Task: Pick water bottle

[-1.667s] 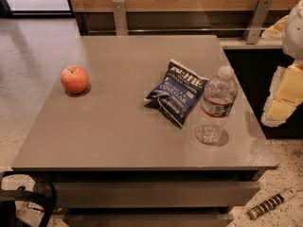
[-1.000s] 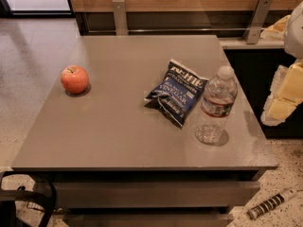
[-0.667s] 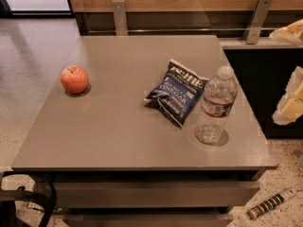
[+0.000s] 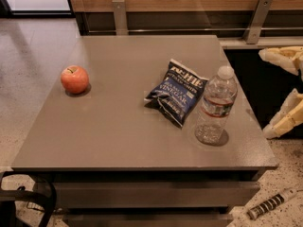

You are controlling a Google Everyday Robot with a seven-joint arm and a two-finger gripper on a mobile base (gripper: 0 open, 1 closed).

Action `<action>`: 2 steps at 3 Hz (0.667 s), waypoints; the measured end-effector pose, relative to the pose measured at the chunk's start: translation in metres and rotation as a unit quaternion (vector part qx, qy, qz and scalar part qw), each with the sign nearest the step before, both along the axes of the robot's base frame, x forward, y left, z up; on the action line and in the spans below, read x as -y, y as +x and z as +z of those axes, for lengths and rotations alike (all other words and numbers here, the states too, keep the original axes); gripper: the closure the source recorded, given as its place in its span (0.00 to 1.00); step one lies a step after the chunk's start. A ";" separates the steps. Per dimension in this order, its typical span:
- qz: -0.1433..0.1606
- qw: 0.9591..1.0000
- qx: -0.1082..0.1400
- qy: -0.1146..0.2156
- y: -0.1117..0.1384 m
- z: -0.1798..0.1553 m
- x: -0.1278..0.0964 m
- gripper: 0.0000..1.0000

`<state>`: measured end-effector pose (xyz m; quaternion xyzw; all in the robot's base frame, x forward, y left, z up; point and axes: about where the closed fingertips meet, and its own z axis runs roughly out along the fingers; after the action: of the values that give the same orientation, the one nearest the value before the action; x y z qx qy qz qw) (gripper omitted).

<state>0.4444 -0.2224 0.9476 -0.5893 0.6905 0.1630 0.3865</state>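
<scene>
The water bottle [image 4: 216, 107] stands upright near the right front corner of the grey table [image 4: 109, 136]. It is clear ribbed plastic with a white cap and a white label with a red band. My gripper [image 4: 266, 93] is at the right edge of the view, beyond the table's right side and level with the bottle. Its two cream fingers are spread apart, one above and one below, with nothing between them. It is apart from the bottle, to its right.
A blue chip bag [image 4: 176, 92] lies just left of the bottle, almost touching it. A red apple [image 4: 75, 79] sits at the table's left. A wooden wall with metal posts [image 4: 257, 19] runs behind. A striped rod [image 4: 267, 205] lies on the floor at the front right.
My gripper's fingers have shifted lower and changed pose at the right edge of the view. The bottle, bag and apple have not moved.
</scene>
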 end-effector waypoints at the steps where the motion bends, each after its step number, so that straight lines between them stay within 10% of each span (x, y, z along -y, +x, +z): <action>1: 0.027 0.993 0.018 0.114 -0.005 -0.004 -0.021 0.00; 2: 0.045 0.975 0.033 0.216 -0.005 -0.013 -0.039 0.00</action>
<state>0.4394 -0.1831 0.9346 -0.5276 0.5983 0.3062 0.5196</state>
